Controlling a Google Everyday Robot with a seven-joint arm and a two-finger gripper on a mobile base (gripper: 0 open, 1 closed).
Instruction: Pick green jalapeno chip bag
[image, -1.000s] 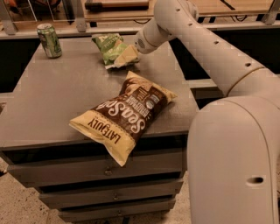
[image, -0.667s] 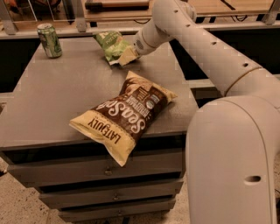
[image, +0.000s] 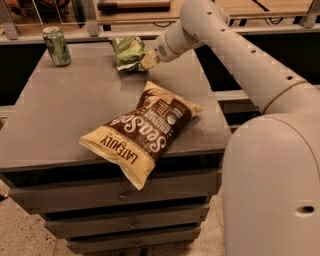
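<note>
The gripper (image: 146, 62) is at the far edge of the worktop (image: 75, 105), against the right side of the green bag (image: 127, 50). Since a second ago the bag has bunched up and its lower edge has risen a little, with a shadow now beneath it, while the gripper has hardly moved. That suggests the fingers (image: 150, 58) have closed on the bag's right edge and the lift is just starting. The bag looks barely clear of the surface, perhaps with its left end touching, so the pick is not finished.

Only one pale finger shows, lying over the crinkled edge. The other is hidden behind or under the bag, so how deep the grip goes is hard to judge. The bag's label is too creased to read. The brown bag (image: 142, 132) lies nearer, overhanging the front edge, well apart from the gripper. The can (image: 56, 46) stands upright at the far left corner. The arm (image: 240, 50) hides the worktop's right rear corner.
</note>
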